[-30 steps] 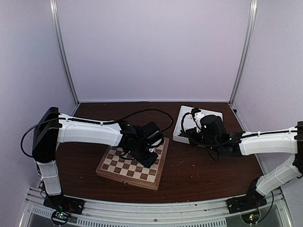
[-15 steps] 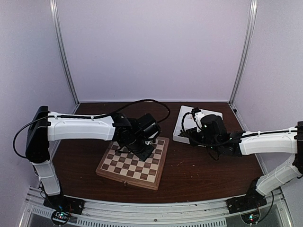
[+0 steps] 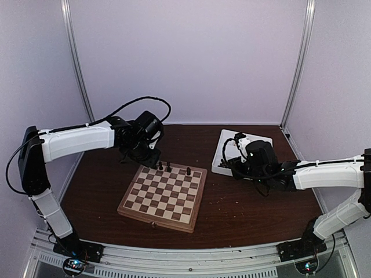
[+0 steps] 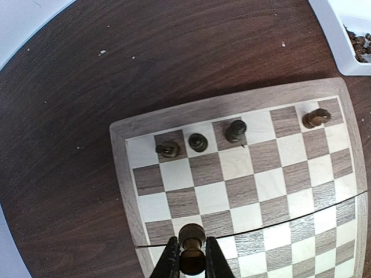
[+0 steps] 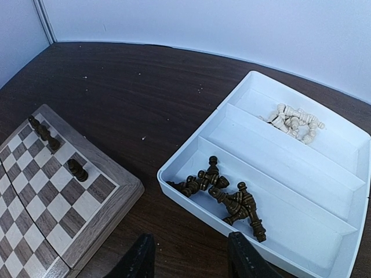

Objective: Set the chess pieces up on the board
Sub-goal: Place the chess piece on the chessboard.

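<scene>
A white three-compartment tray [image 5: 278, 152] sits askew near the far right corner of the dark brown table [image 3: 243, 204], enclosed by pale walls [image 3: 191, 58].

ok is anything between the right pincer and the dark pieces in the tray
Nothing visible blocks it. The right pincer hangs open just outside the white tray, by its near wall. The dark chess pieces lie loose in the nearest compartment, open from above. Only that low wall lies between.

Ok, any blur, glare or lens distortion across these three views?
Top external: even, soft light with no hard shadows, but the pieces on the board are too tiny to tell apart. Left wrist: sharp, though the board's edges bow from the wide lens. Right wrist: sharp, no glare on the white tray.
</scene>
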Available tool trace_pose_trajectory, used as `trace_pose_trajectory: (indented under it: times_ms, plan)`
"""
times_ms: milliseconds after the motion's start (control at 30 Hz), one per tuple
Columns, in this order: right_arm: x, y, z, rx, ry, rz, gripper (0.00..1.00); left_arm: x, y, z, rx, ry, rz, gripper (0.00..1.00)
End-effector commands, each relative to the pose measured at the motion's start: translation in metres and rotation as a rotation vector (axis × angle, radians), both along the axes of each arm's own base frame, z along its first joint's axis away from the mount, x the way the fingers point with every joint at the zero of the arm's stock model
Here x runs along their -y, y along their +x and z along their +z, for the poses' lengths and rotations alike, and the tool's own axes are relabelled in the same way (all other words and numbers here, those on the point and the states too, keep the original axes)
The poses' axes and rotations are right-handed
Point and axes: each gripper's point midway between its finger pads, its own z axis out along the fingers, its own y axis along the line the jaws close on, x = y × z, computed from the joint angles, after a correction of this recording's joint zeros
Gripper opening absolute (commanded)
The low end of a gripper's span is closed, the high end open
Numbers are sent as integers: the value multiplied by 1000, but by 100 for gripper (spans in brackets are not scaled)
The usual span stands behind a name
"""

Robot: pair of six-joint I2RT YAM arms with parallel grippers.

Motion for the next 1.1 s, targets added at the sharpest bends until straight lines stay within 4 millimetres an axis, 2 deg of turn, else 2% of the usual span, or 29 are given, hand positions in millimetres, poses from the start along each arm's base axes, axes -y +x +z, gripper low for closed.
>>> trace_pose_trajectory:
  times_ms: [0,200,533,1067]
  plan:
    - [0,1,12,13,9,8,44,-9,19,6,30,-15,8,7]
    - [0,1,14,14,0,10,44,-18,43,0,28,-14,47,7]
    - [2,0,12,8,-5,8,44,-19,69,-13,8,-29,77,7]
    - [2,3,8,1,-20,6,44,-31,83,-41,-36,-24,109,6]
